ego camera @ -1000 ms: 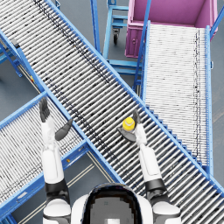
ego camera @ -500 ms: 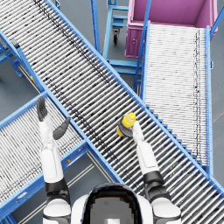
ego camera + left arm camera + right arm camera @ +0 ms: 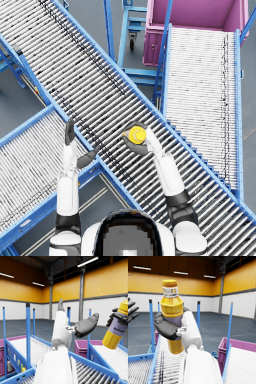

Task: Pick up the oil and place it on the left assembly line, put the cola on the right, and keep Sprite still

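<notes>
Holding the oil bottle (image 3: 136, 134) is your right hand (image 3: 131, 147), dark fingers wrapped round the bottle's middle over the greyish label. From the head camera you look almost straight down on the yellow cap (image 3: 137, 134), so the bottle is roughly upright. It sits in the air above the long slanted roller conveyor (image 3: 100, 85), around the middle of that conveyor's width, off the rollers. The right wrist view confirms it: bottle (image 3: 172, 309) clamped in the hand (image 3: 168, 327), base clear of the rollers below.

Your left hand (image 3: 74, 150) is released and holds nothing. Its fingers (image 3: 69, 132) point away from the robot and the thumb sticks out sideways. It floats over the gap where the left roller line (image 3: 25, 165) meets the slanted conveyor, apart from the bottle. The left wrist view shows the same hand (image 3: 75, 327) spread, with the bottle (image 3: 116, 328) off to one side, tilted there (camera tilt, likely).

The right roller line (image 3: 200, 90) runs up to a purple bin (image 3: 200, 15), well away from both hands.
</notes>
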{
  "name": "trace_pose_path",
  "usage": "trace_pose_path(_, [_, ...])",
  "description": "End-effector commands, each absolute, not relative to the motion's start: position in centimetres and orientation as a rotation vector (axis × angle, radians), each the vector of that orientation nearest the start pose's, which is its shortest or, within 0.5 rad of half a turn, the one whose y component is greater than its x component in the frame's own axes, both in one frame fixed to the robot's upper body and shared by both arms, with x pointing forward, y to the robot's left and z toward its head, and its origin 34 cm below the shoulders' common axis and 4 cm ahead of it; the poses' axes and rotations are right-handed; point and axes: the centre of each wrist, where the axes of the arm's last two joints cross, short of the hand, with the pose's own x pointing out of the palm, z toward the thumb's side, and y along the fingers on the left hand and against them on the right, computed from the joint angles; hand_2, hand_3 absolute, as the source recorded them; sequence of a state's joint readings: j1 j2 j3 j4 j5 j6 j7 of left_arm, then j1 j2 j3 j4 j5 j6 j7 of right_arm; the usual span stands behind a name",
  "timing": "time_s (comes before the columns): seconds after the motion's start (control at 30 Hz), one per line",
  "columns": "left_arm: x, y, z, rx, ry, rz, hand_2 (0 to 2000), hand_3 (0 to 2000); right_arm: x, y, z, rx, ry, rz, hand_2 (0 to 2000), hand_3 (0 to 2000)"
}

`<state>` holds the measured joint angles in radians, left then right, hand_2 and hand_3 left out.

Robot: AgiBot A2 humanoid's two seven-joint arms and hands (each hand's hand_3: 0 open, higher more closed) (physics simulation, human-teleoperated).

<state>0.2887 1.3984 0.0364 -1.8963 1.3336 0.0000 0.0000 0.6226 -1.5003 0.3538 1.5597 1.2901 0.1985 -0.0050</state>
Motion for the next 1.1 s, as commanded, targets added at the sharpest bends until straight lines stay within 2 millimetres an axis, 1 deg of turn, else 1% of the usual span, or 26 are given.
trace_pose_path(0.03, [24.2,18.0,25.3,0.462,-0.485,-1.704,0,0,29.5,-10.4,31.1,-0.527,-0.629,2.104,2000,2000])
trace_pose_path(0.1, [24.5,17.2,25.2,0.526,-0.423,-1.700,0,0,29.1,-9.7,31.7,-0.550,-0.650,2.126,2000,2000])
trace_pose_path(0.17, [24.5,16.5,25.1,0.599,-0.366,-1.694,0,0,29.1,-9.1,31.8,-0.550,-0.654,2.146,2000,2000])
trace_pose_path(0.2, [24.6,16.2,25.0,0.633,-0.337,-1.687,0,0,29.1,-8.9,31.6,-0.545,-0.647,2.154,2000,2000])
trace_pose_path(0.3, [25.1,14.9,25.1,0.710,-0.282,-1.688,0,0,28.7,-7.4,30.8,-0.534,-0.618,2.214,2000,2000])
trace_pose_path(0.37, [25.1,14.2,24.9,0.729,-0.266,-1.701,0,0,28.6,-6.1,29.6,-0.515,-0.572,2.274,2000,2000])
trace_pose_path(0.47, [25.2,13.6,24.6,0.737,-0.247,-1.719,0,0,28.1,-5.3,29.5,-0.517,-0.576,2.303,2000,2000])
trace_pose_path(0.53, [25.3,13.0,24.7,0.740,-0.254,-1.733,0,0,27.7,-4.8,28.8,-0.506,-0.555,2.329,2000,2000])
trace_pose_path(0.63, [25.4,12.8,24.9,0.741,-0.263,-1.732,0,0,27.3,-4.3,28.2,-0.495,-0.542,2.354,2000,2000])
trace_pose_path(0.67, [25.2,12.6,25.2,0.751,-0.277,-1.741,0,0,27.1,-3.9,27.7,-0.486,-0.523,2.370,2000,2000])
trace_pose_path(0.7, [25.2,12.8,25.1,0.749,-0.270,-1.739,1361,327,27.0,-3.9,27.8,-0.484,-0.528,2.359,2000,2000])
trace_pose_path(0.73, [25.5,12.9,25.0,0.760,-0.245,-1.795,2000,653,26.9,-4.0,28.0,-0.495,-0.539,2.359,2000,2000])
trace_pose_path(0.8, [25.5,12.8,24.9,0.777,-0.222,-1.861,2000,1307,26.7,-4.1,28.5,-0.524,-0.558,2.366,2000,2000])
trace_pose_path(0.83, [25.4,13.4,24.6,0.773,-0.207,-1.853,2000,1633,26.8,-4.3,28.5,-0.525,-0.553,2.360,2000,2000])
trace_pose_path(0.87, [25.3,12.8,24.8,0.781,-0.219,-1.869,2000,1960,26.9,-4.3,28.3,-0.525,-0.539,2.369,2000,2000])
trace_pose_path(0.9, [25.2,12.8,24.8,0.783,-0.221,-1.867,2000,2000,26.9,-4.1,28.3,-0.529,-0.535,2.381,639,1673])
trace_pose_path(0.93, [25.1,13.1,25.0,0.784,-0.226,-1.849,2000,2000,26.7,-4.6,28.4,-0.514,-0.553,2.320,0,1347])
trace_pose_path(0.97, [25.0,13.4,25.1,0.784,-0.228,-1.836,2000,2000,26.7,-5.1,28.4,-0.501,-0.563,2.275,0,1020])
trace_pose_path(1.0, [25.3,14.2,24.8,0.761,-0.218,-1.786,2000,2000,26.8,-5.9,28.6,-0.487,-0.584,2.215,0,693])
trace_pose_path(1.07, [25.7,17.3,24.4,0.713,-0.191,-1.648,2000,2000,27.0,-8.1,28.5,-0.457,-0.602,2.098,0,40])
trace_pose_path(1.1, [26.0,18.7,24.1,0.689,-0.176,-1.598,2000,2000,26.8,-8.6,28.5,-0.455,-0.606,2.084,0,0])
